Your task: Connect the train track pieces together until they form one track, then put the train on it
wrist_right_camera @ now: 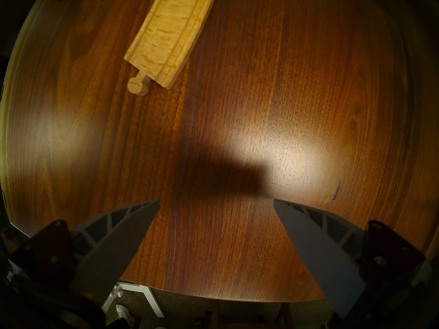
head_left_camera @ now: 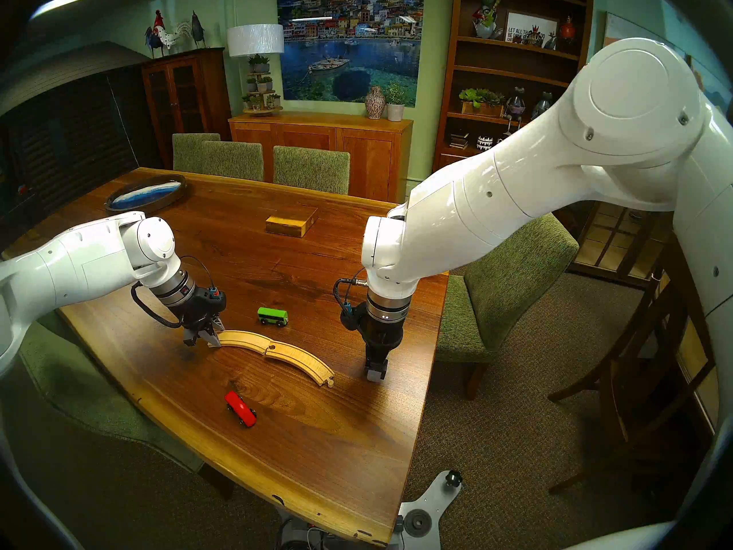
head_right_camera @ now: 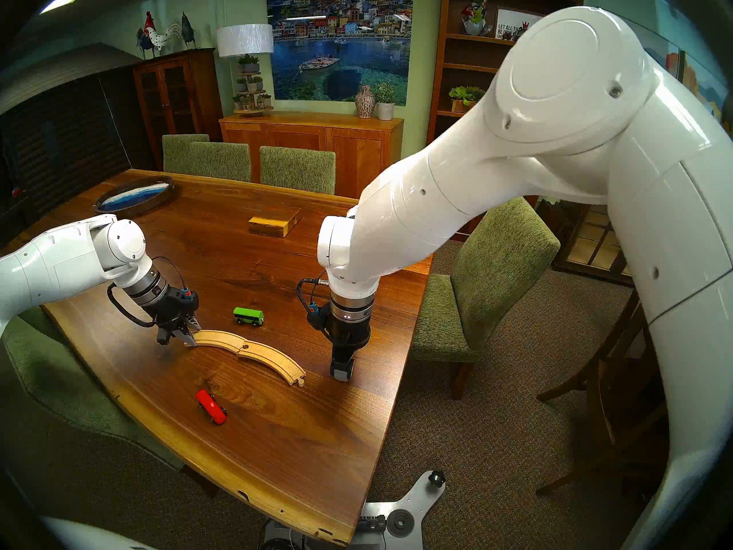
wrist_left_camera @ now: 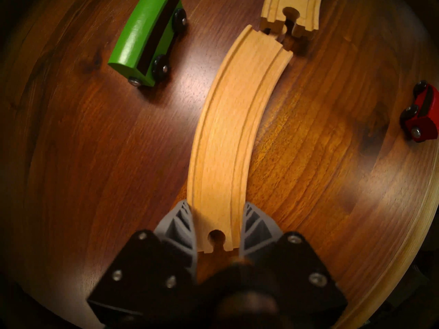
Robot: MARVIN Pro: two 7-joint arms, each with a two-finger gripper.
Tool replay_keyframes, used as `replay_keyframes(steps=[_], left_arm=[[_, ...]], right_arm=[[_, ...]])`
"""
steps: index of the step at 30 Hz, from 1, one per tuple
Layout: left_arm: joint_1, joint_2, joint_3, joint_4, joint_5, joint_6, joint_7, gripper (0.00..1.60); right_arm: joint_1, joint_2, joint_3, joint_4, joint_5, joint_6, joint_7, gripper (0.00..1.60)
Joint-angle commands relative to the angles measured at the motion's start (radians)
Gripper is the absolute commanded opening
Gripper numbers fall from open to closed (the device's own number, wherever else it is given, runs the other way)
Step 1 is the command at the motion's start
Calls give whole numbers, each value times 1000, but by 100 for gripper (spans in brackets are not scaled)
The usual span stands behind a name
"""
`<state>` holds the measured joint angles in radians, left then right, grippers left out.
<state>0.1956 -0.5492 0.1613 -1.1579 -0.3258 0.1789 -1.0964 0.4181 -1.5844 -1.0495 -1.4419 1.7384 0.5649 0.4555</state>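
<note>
Two curved track pieces lie end to end on the wooden table (head_left_camera: 317,438), forming a shallow arc. In the left wrist view the joint is not seated: the left track piece (wrist_left_camera: 228,122) meets the right track piece (wrist_left_camera: 288,10) at an offset, with a visible gap at the socket.

Left gripper (wrist_left_camera: 217,217): its grey ribbed fingers (wrist_left_camera: 180,224) stand on either side of the socket end of the left piece, pressed against its two long edges, so the jaws are clamped across the width of that piece. In the head view this gripper (head_left_camera: 206,337) angles steeply down onto the far-left tip of the arc.

Right gripper (wrist_right_camera: 216,202): jaws spread wide over bare tabletop, holding nothing. The peg end of the right piece (wrist_right_camera: 166,36) lies ahead of it and to the left in the wrist view, well apart from both fingers. In the head view the gripper (head_left_camera: 376,372) points straight down just beside the right end of the arc (head_left_camera: 301,358).

Green car (head_left_camera: 273,316): upright on its wheels behind the arc, near the seam. Red car (head_left_camera: 240,409): on the table in front of the arc, toward the near edge. Neither car touches the track pieces. Farther back lie a rectangular wooden block (head_left_camera: 291,221) and an oval tray (head_left_camera: 146,192).
</note>
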Motion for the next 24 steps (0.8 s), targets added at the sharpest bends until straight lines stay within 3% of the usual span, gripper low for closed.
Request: replay_keyframes(steps=[1,16,24], left_arm=[[3,10,-8,-44,-33,59,-5,0],[13,5,-28,-67,-88,205,24,0],[11,4,-28,-76,-93,240,25,0]], right_arm=[[22,6,8,5,2,1,1,160],[22,6,8,5,2,1,1,160],[22,6,8,5,2,1,1,160]])
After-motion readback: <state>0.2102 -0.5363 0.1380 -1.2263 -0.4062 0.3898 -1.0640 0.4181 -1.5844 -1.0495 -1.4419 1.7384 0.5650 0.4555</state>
